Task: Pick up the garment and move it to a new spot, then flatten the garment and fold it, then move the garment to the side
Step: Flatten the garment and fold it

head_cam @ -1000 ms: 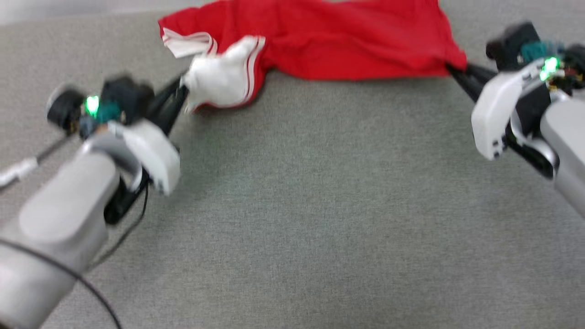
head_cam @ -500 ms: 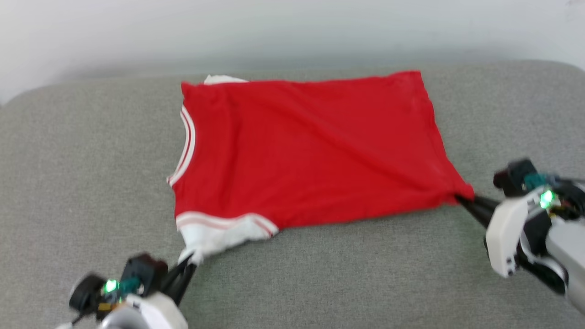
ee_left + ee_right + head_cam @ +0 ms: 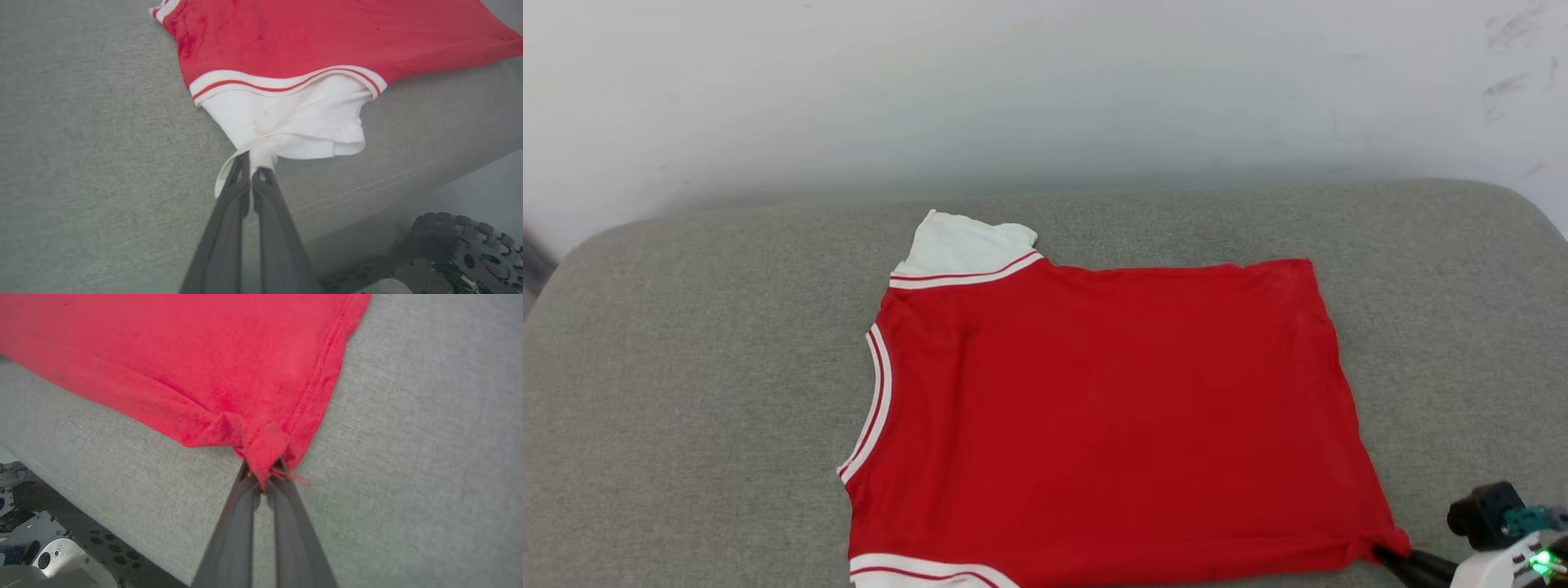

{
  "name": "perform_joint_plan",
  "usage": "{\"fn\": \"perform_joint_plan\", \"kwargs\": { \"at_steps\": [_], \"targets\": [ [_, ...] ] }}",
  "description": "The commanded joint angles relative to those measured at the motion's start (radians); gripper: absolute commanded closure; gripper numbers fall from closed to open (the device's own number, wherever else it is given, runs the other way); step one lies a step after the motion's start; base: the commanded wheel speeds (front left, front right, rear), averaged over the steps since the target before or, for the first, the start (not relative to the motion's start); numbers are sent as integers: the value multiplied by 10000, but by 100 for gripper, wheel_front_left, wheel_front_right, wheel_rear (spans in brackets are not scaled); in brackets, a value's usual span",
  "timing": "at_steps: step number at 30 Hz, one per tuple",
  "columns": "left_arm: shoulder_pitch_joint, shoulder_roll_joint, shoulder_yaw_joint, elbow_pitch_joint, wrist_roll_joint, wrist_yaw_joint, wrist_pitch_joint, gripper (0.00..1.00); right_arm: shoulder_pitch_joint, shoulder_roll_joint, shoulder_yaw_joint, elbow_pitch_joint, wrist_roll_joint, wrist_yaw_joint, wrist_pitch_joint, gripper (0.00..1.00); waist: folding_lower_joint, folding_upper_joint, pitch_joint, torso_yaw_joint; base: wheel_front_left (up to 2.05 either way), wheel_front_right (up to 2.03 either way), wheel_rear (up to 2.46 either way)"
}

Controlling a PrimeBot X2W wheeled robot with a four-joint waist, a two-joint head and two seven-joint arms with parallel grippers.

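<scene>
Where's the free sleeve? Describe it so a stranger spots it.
On the grey cushion lies the red shirt. The free sleeve is the white flap at its far edge; the other sleeve is pinched in the left gripper.

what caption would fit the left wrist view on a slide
Left gripper shut on the white sleeve of the garment, laid on a grey cushion.

Bright even light, soft shadows; head view sharp, wrist views blurry w/ edge distortion.

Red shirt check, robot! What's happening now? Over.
Left hand shut on white sleeve. Right hand shut on hem corner. The shirt lies spread flat on grey cushion. Nothing seen in the way.
</scene>
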Motion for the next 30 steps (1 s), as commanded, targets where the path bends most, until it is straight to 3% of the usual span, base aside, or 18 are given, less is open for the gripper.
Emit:
{"fn": "perform_joint_plan", "kwargs": {
  "at_steps": [1, 8, 14, 22, 30],
  "targets": [
    [268, 22, 41, -72, -46, 70, -36, 100, 392, -117, -166, -173, -80, -8, 65, 100, 4, -1, -48, -4, 0, 0, 0],
    [949, -122, 241, -176, -76, 169, -78, 100, 1527, -248, -1295, -1024, -567, -8, 508, 100, 4, -1, -57, -68, 0, 0, 0],
    [30, -67, 597, -114, 666, 8, -91, 100, 1775, 28, -2646, -1604, -1146, -6, 1011, 100, 4, -1, 111, 31, 0, 0, 0],
    [-2218, -46, 868, 181, 1599, -789, 434, 100, 1453, 350, -4526, -2498, -1962, -6, 1890, 100, 4, -1, 682, 72, 0, 0, 0],
    [-4361, -142, 1155, 829, 2019, -1522, 1247, 100, 924, 869, -5701, -2988, -2333, -6, 2910, 100, 4, -1, 1678, -183, 0, 0, 0]
  ]
}}
